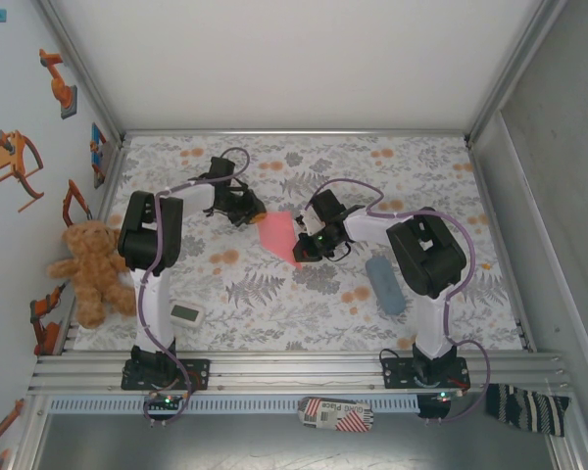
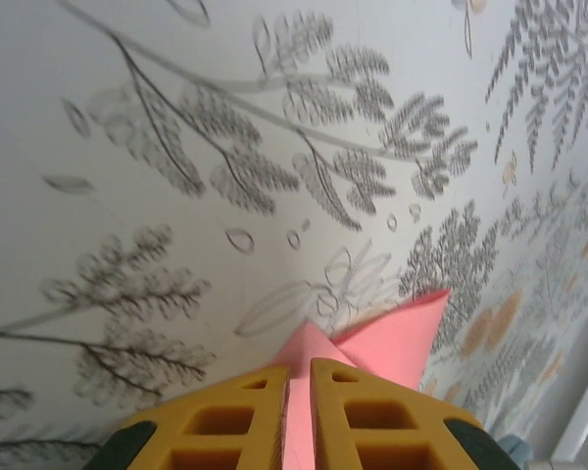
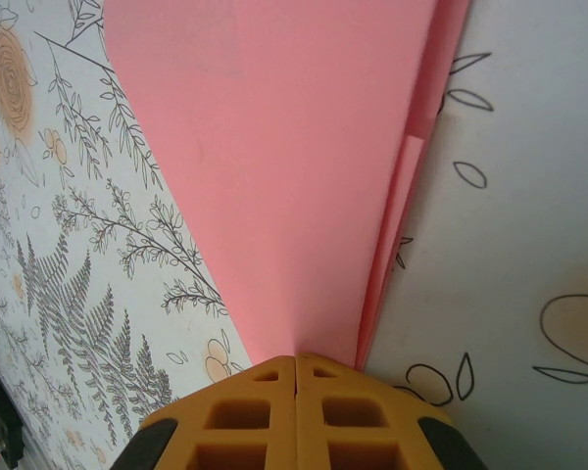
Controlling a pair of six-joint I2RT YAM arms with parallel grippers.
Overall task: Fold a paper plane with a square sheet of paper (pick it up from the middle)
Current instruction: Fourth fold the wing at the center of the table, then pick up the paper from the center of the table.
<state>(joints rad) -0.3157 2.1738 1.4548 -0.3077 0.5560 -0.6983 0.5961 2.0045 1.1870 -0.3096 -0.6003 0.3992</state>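
Your left gripper (image 2: 300, 367) is nearly shut, over one edge of the folded pink paper (image 1: 277, 233). Your right gripper (image 3: 295, 360) is clamped tight on the wedge's narrow tip. The paper spans between both grippers over the middle of the floral cloth (image 1: 392, 166). The grey-blue pouch (image 1: 384, 284) lies well apart, to the right.

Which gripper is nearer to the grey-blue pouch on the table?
Right. The right gripper, shut on the pink paper, is left of the pouch; the left gripper is at the paper's other end, farther left.
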